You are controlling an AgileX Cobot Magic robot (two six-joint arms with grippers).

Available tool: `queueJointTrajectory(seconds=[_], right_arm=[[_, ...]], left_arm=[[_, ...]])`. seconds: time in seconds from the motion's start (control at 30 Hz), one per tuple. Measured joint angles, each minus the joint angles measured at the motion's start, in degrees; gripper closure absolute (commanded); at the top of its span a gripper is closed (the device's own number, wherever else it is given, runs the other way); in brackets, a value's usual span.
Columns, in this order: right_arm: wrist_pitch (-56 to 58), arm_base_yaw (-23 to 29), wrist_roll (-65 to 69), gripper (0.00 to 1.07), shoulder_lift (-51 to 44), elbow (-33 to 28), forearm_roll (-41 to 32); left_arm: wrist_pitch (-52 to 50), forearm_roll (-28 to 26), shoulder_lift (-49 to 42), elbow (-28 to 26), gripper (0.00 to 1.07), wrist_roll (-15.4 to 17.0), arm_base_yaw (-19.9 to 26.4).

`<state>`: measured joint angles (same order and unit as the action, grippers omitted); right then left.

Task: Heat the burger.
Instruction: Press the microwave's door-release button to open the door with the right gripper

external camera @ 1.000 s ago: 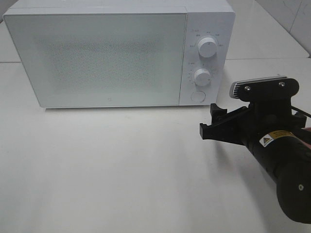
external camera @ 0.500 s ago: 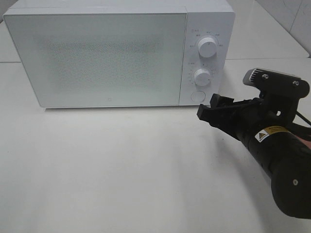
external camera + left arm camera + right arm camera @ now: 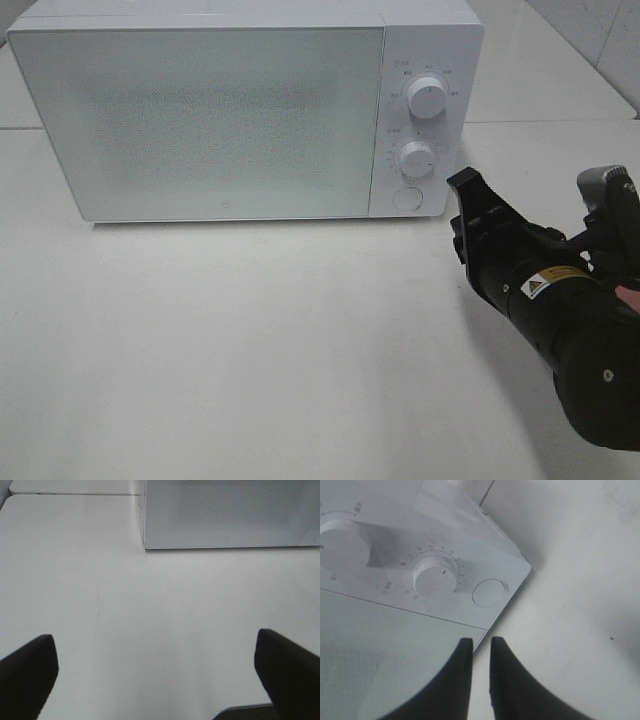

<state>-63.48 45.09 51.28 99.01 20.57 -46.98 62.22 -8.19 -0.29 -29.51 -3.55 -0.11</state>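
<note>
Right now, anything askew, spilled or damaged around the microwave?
Nothing stands out. The microwave stands level on the table, door shut, with no dents or spills. Only faint scuff lines mark the table. The burger shows in no view. The right gripper has its fingers nearly together, holding nothing.

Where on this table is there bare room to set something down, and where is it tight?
Bare: the wide stretch of table before the microwave door, from the left edge to the right arm, and the patch between the open left hand and the microwave. Crowded: the right side, where the right hand sits close to the round button.
</note>
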Motion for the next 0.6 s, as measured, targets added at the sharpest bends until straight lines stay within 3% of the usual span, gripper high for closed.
queueJointTrajectory(seconds=[0.17,0.6], right_arm=[[0.63,0.0,8.31,1.07,0.0,0.0,-0.8],[4.76,0.0,18.85,1.07,0.0,0.0,-4.01]], left_arm=[[0.0,0.0,0.0,0.0,0.04,0.0,0.0],[0.0,0.0,0.0,0.0,0.04,0.0,0.0]])
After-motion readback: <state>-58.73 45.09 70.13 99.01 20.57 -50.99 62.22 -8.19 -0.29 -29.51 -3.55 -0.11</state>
